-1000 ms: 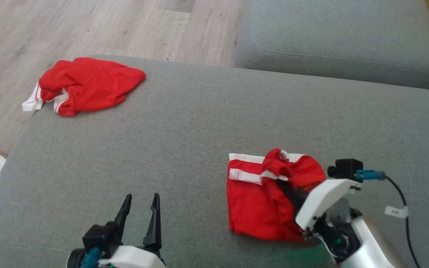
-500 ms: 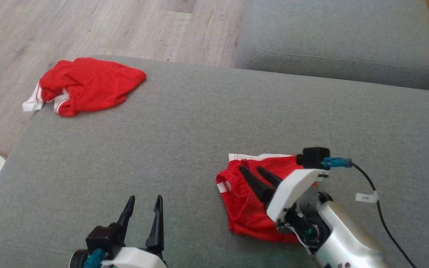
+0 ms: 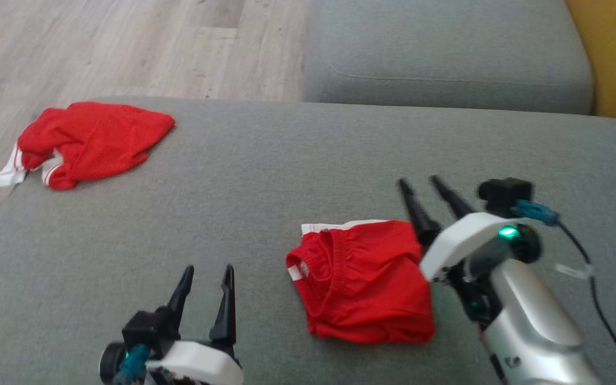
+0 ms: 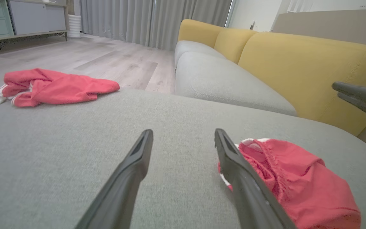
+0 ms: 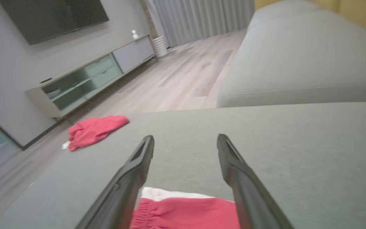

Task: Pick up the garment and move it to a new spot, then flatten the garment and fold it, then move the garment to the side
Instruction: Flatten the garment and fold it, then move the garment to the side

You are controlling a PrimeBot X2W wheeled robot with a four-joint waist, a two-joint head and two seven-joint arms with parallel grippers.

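**Folded red shorts (image 3: 364,283) lying released on the grey sofa seat (image 3: 265,176), with both tools empty.**

In the head view the shorts lay at the lower centre of the frame, the white-trimmed edge toward the top and the elastic waistband toward the left. The right tool (image 3: 420,183) stood just beside their upper right corner. Its fingers were spread apart, gripped nothing, and their tips lay over bare cushion beyond the cloth. The left tool (image 3: 208,270) sat at the lower left, its fingers likewise apart and empty, clear of the shorts. A second red garment (image 3: 89,141), crumpled and white-trimmed, lay at the upper left on the seat's edge beside the wood floor (image 3: 126,48), well apart from the shorts.
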